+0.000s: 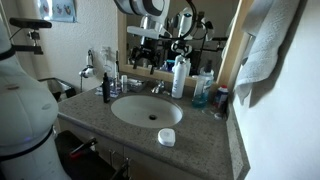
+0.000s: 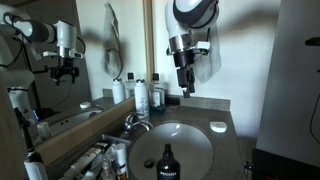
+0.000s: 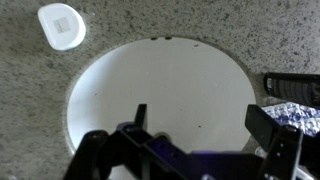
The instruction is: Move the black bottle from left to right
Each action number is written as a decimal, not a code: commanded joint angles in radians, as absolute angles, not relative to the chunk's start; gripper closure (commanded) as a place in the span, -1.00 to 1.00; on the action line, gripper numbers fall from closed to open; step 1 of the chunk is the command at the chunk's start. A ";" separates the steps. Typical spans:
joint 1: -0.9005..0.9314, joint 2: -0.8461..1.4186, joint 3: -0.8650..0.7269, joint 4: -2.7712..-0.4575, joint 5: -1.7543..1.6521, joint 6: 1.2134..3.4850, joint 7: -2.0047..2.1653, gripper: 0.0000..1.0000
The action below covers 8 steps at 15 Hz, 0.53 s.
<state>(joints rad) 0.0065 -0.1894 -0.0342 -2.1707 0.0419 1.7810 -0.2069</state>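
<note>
Gripper point(image 2: 186, 88) hung high over sink basin point(image 3: 160, 80); jaws spread apart, nothing betw. them (wrist view); black bottle point(image 1: 107, 88) stood upright on counter point(image 1: 200, 140), left of basin, well apart from gripper; not yet grasped. Judged: small, slim, rigid, prob. light; smooth skin poss. slippery; narrow base, so tips easily. Best hold approx. mid-body, below narrower top, one pad each side. White bottle point(image 1: 180, 78) & blue-teal bottle point(image 1: 202, 92) crowded far right; set-down spot needs care.

black bottle point(image 2: 166, 160) base cropped (bottom edge), fingers point(image 3: 262, 122) partly cut off
</note>
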 commanded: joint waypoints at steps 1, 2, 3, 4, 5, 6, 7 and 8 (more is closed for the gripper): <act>0.051 -0.238 0.013 -2.255 0.097 1.859 -0.186 -1.00; 0.065 -0.242 0.027 -2.270 0.113 1.875 -0.190 -1.00; 0.080 -0.245 0.041 -2.285 0.128 1.891 -0.188 -1.00; 0.093 -0.247 0.053 -2.298 0.141 1.904 -0.190 -1.00; 0.108 -0.244 0.069 -2.309 0.150 1.920 -0.187 -1.00; 0.120 -0.240 0.082 -2.318 0.152 1.935 -0.184 -1.00; 0.135 -0.232 0.096 -2.323 0.165 1.952 -0.182 -1.00; 0.146 -0.231 0.110 -2.336 0.161 1.977 -0.173 -1.00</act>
<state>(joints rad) 0.1182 -0.2097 0.0803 -2.2867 0.1430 1.9135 -0.2013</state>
